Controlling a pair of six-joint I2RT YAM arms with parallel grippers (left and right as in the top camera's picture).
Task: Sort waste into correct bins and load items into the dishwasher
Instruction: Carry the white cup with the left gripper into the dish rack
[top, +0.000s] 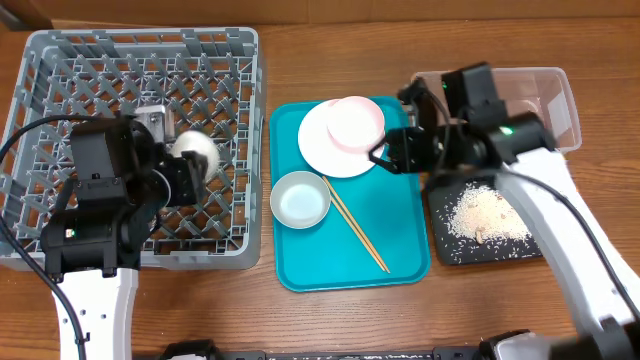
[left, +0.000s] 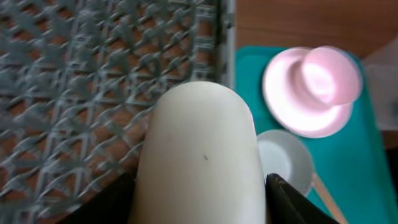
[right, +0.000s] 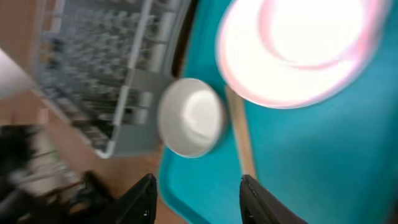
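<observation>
My left gripper (top: 190, 165) is shut on the small white cup (left: 199, 155) and holds it over the grey dishwasher rack (top: 60, 70). A black finger (left: 292, 199) presses each side of the cup. On the teal tray (top: 400, 250) lie a large white plate (top: 320, 145) with a pink cup (top: 355, 120) on it, a white bowl (top: 300, 198) and wooden chopsticks (top: 357, 230). My right gripper (top: 382, 156) hangs open and empty over the tray by the large plate's right rim. White rice grains (top: 487, 215) lie heaped in the black tray (top: 445, 245).
The clear plastic tub (top: 560, 100) stands at the back right, behind the right arm. The rack wall (top: 262, 150) borders the teal tray's left side. Bare wooden table (top: 330, 320) shows along the front edge.
</observation>
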